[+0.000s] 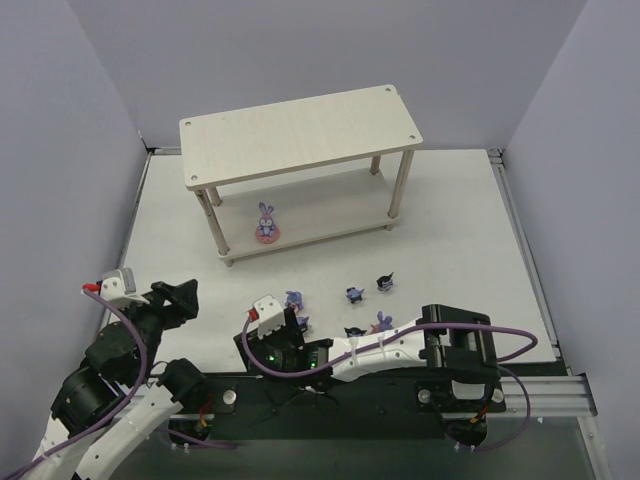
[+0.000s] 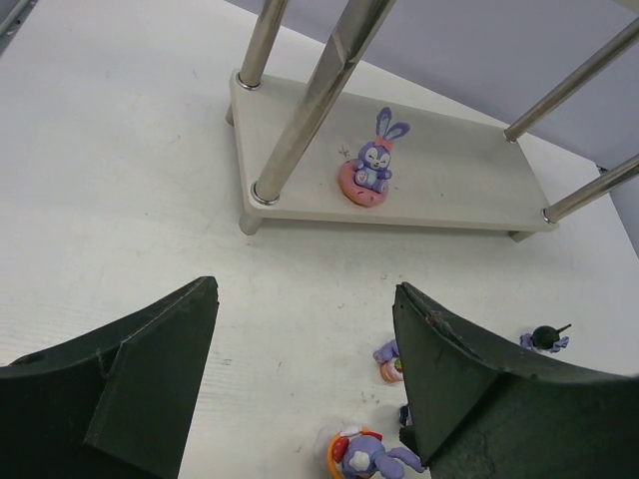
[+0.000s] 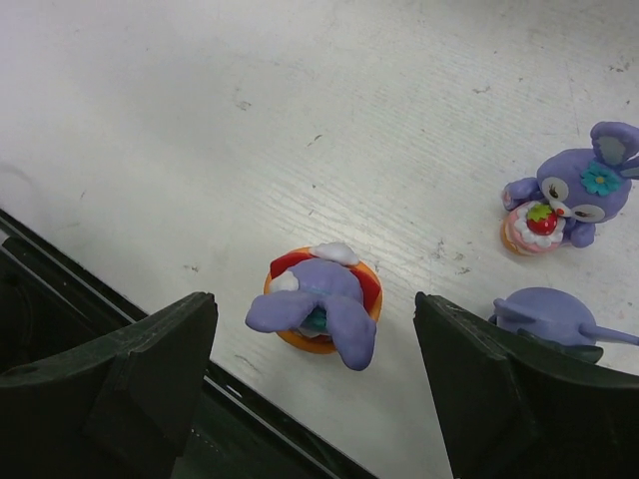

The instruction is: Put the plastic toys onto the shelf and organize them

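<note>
Hovering over the white surface (image 1: 460,230) at the left, the left claw (image 1: 186,297) has its jaws wide apart and holds nothing; behind it, toward the middle, stands the one shelf (image 1: 300,130), with two boards and four round legs; one toy is on it, the first bunny (image 1: 265,224), upright on a pink round base at the left of the lower board.

Near the front edge the right claw (image 1: 284,318) sits low over the surface; three toys are at it; its wrist view shows the jaws wide, one on each side of the second bunny (image 3: 315,309) on an orange base, with a gap on both sides; just right stands the third bunny (image 3: 564,200), holding a strawberry cake; beside it a purple back (image 3: 549,314) shows, its kind unclear.

Farther right four more toys stand loosely grouped on the surface: a purple figure (image 1: 353,293), a dark figure (image 1: 385,283), a second dark figure (image 1: 355,331), and a pink-tinged toy (image 1: 381,322).
</note>
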`<state>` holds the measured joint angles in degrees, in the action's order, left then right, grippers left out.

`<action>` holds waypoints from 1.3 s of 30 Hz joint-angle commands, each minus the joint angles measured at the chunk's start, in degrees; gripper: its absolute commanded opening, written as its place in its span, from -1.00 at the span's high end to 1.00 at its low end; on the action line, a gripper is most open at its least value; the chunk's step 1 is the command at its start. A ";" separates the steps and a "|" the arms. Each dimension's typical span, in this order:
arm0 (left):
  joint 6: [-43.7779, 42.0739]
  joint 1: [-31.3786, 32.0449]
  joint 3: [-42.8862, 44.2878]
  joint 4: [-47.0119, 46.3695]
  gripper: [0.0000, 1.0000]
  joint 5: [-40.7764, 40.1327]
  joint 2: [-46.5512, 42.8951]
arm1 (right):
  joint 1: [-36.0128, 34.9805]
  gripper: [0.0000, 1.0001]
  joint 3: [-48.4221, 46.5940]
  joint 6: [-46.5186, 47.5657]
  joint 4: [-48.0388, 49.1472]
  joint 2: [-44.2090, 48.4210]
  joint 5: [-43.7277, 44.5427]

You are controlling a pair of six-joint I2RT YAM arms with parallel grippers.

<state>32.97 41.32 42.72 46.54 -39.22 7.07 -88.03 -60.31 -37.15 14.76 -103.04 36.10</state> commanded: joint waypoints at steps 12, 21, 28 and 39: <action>-1.95 0.34 0.00 -0.67 -0.62 -0.68 0.22 | 1.19 -0.78 -3.41 -8.64 -4.48 -4.71 4.86; -1.95 0.34 0.00 -0.58 -0.63 -0.86 -0.30 | 1.19 -0.65 -3.76 -8.47 -2.81 -6.73 2.66; -1.95 0.34 -0.01 -0.58 -0.62 -0.94 -0.39 | 1.28 -0.41 -3.93 -8.47 -2.46 -6.91 2.93; -2.12 0.34 -0.09 -0.67 -0.63 -0.94 -0.04 | 1.54 0.06 -3.58 -6.98 -1.41 -7.17 4.16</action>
<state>32.23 41.32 42.57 46.54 -39.24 7.07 -86.67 -62.83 -44.40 12.67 -110.48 37.26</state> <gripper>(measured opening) 0.812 0.531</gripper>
